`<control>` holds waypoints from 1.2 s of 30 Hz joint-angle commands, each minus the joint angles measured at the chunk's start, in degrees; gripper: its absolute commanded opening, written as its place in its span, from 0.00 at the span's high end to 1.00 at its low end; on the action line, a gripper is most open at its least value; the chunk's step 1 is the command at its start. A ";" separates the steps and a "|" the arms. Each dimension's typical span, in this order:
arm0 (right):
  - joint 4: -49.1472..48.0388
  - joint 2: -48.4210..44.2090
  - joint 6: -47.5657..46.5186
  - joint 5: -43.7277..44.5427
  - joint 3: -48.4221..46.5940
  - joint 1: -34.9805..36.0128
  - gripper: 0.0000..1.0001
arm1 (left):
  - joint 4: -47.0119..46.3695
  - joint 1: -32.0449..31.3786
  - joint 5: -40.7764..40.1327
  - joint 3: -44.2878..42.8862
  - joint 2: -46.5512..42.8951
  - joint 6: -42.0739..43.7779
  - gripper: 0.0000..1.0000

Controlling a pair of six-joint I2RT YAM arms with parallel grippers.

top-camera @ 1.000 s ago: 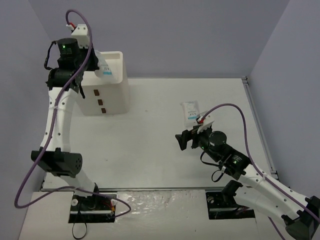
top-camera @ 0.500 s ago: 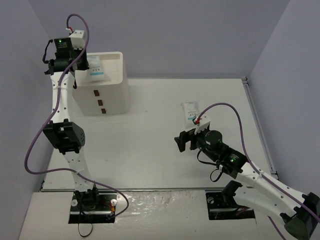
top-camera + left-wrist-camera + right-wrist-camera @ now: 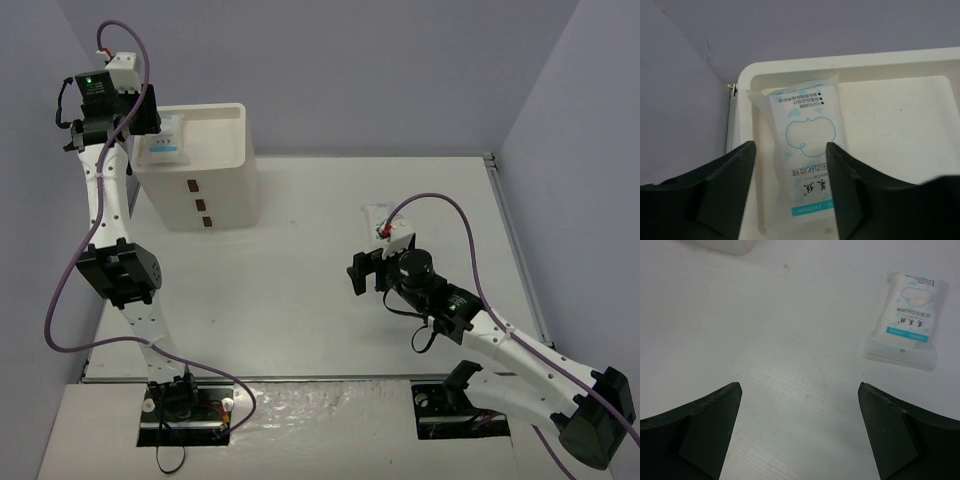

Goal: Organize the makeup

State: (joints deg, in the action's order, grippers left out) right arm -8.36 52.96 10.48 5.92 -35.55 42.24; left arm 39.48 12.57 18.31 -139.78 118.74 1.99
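Left wrist: glossy flat packet (image 3: 807, 150) is lying in the smooth white box (image 3: 900, 65); left gripper (image 3: 788, 167) and right gripper (image 3: 799, 397) are gaping.

White table (image 3: 300, 290), drawer box (image 3: 215, 200), likely cotton packet (image 3: 905, 315)

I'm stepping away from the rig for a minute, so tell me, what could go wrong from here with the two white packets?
The left hand is open astride the packet in the box's top tray, near a side wall; a careless lift might drag it out. The second packet lies flat on the table, off to the right of the open right hand; closing there would likely miss it.
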 commanded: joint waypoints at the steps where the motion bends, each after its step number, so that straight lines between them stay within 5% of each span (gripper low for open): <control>1: -2.38 1.08 0.85 5.65 -4.57 -1.33 0.00 | -5.78 -0.18 1.73 0.72 -2.90 -3.07 0.34; 5: -0.17 2.93 2.96 9.85 -6.78 -6.17 0.00 | -9.09 -1.11 2.65 5.07 -9.64 -8.98 0.18; 10: 1.51 10.05 4.29 6.79 -10.38 -15.34 0.00 | -8.36 -6.24 2.61 13.39 -20.18 -14.14 0.10; 16: 0.31 22.76 4.06 -3.67 -14.82 -26.53 0.00 | -25.74 -17.60 3.75 54.32 -45.23 -22.65 0.08; 20: -2.01 31.23 2.05 -10.13 -18.12 -29.71 0.00 | -25.86 -24.21 1.86 70.61 -55.19 -22.78 0.08; 27: -8.59 43.45 -1.23 -20.87 -20.74 -33.97 0.03 | -21.59 -29.03 1.73 85.79 -67.27 -24.95 0.08; 36: -14.48 51.44 -4.93 -28.76 -21.67 -34.15 0.11 | -21.27 -29.44 2.51 92.22 -71.11 -28.17 0.08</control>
State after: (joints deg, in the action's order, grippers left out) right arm -17.15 103.58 8.04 -17.61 -54.48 7.92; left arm 22.87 -16.49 20.10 -46.94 48.15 -23.28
